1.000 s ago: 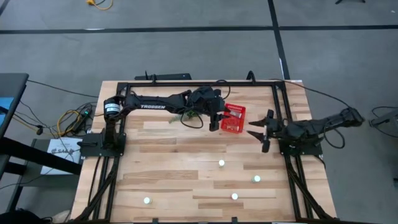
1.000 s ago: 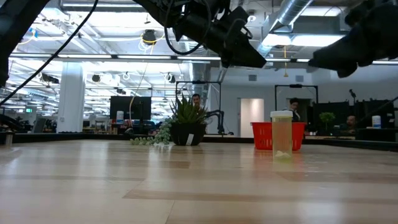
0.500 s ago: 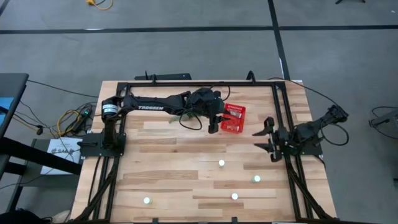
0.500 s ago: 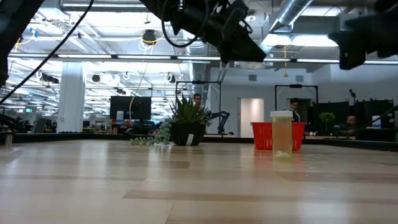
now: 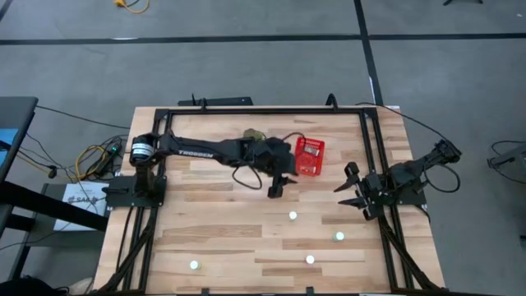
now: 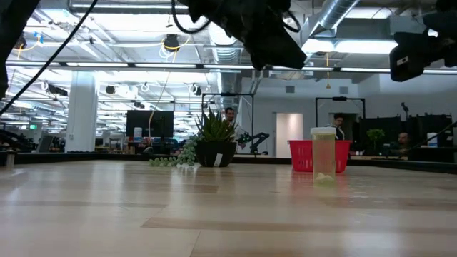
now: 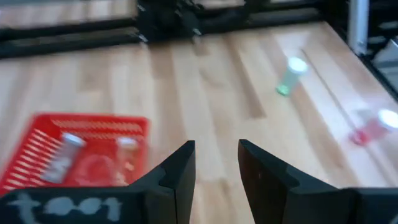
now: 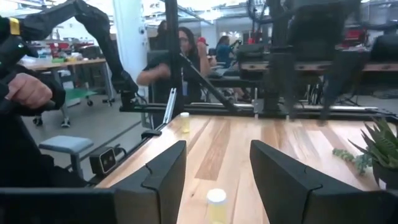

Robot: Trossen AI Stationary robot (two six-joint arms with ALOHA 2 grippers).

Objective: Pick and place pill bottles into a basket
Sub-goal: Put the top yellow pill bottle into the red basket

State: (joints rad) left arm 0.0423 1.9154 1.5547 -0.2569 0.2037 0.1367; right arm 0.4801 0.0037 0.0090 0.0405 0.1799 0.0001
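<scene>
The red basket [image 5: 309, 156] stands on the table's far middle, with two pill bottles [image 7: 65, 155] lying inside it. Several more pill bottles stand upright on the table toward the near edge, showing white caps [image 5: 292, 215], [image 5: 339, 237], [image 5: 310, 260], [image 5: 195, 265]. One bottle [image 6: 323, 153] shows in front of the basket [image 6: 343, 153] in the low view. My left gripper [image 5: 274, 189] hangs open and empty above the table, just near-left of the basket. My right gripper [image 5: 346, 187] is open and empty at the table's right side.
A green plant sprig in a dark pot [image 5: 251, 136] stands left of the basket. Black frame rails [image 5: 263, 111] run along the table's far, left and right edges. People sit at desks in the room beyond the table [image 8: 180, 56].
My left gripper has drawn back from the basket's left side toward the table's near edge, staying open and empty. My right arm has folded back toward the table's right edge, its gripper moving slightly nearer. The bottles and basket have stayed put.
</scene>
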